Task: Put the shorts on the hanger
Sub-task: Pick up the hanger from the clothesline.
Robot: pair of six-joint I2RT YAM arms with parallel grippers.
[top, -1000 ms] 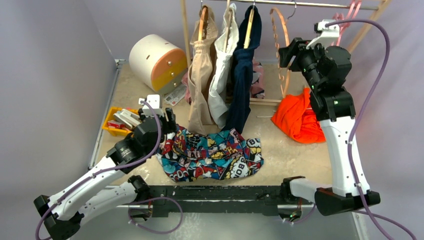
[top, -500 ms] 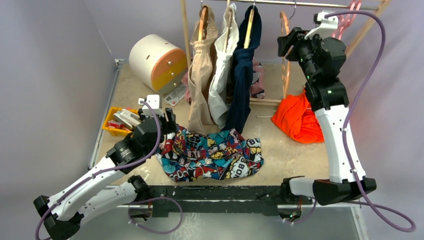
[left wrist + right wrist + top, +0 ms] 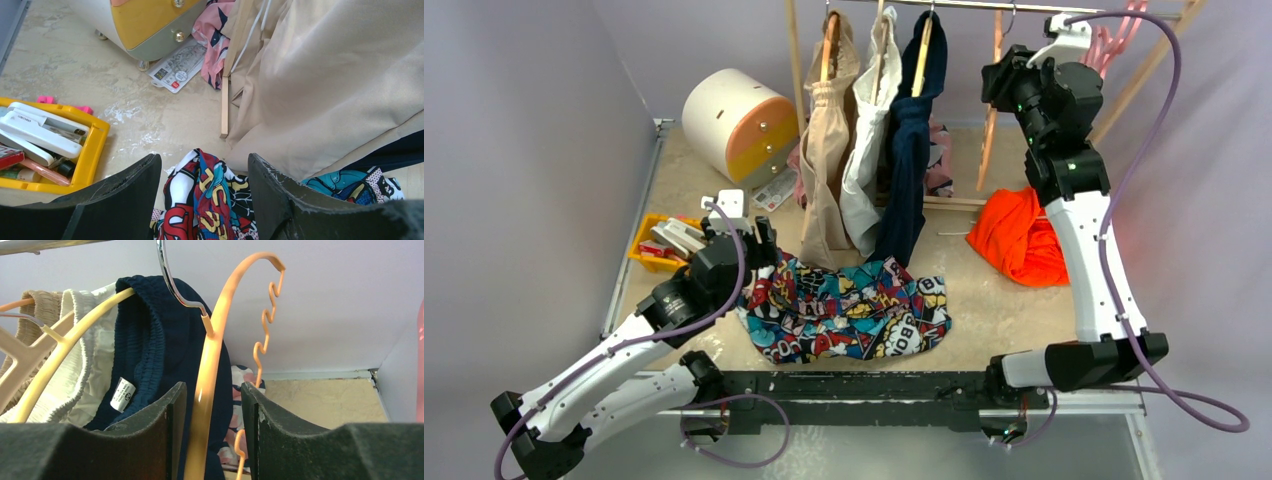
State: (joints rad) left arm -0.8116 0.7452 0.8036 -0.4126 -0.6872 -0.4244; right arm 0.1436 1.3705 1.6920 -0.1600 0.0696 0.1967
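Beige and speckled, the table (image 3: 1014,310) carries a wooden rack (image 3: 796,70) at its far side, with a metal rail (image 3: 964,6) across the top. From the rail hang three pieces on plastic hangers: a tan garment (image 3: 827,150), a white garment (image 3: 867,130) and a navy garment (image 3: 912,150). The shorts (image 3: 854,305) lie spread flat on the table in front of them, near the arms' bases. A white drum cabinet (image 3: 729,115) with orange and yellow drawers stands at the far left. An orange garment (image 3: 1022,235) lies crumpled at the right, beside the right arm. A yellow tray (image 3: 646,262) of small items sits just left of the shorts.

The hanger (image 3: 987,130) hangs bare from the rail by its silver hook, right of the navy garment, and shows edge-on from above. The right hand (image 3: 994,80) is raised to it. In the wrist view its fingers (image 3: 150,435) stand apart on either side of one hanger arm — one finger just beside the plastic, a clear gap at the other, so not clamped. The left hand (image 3: 762,235) is held well above the table by the shorts' left edge with fingers (image 3: 125,200) wide apart. A bunched fold of the print shows between them — whether the tips touch the fabric cannot be told.
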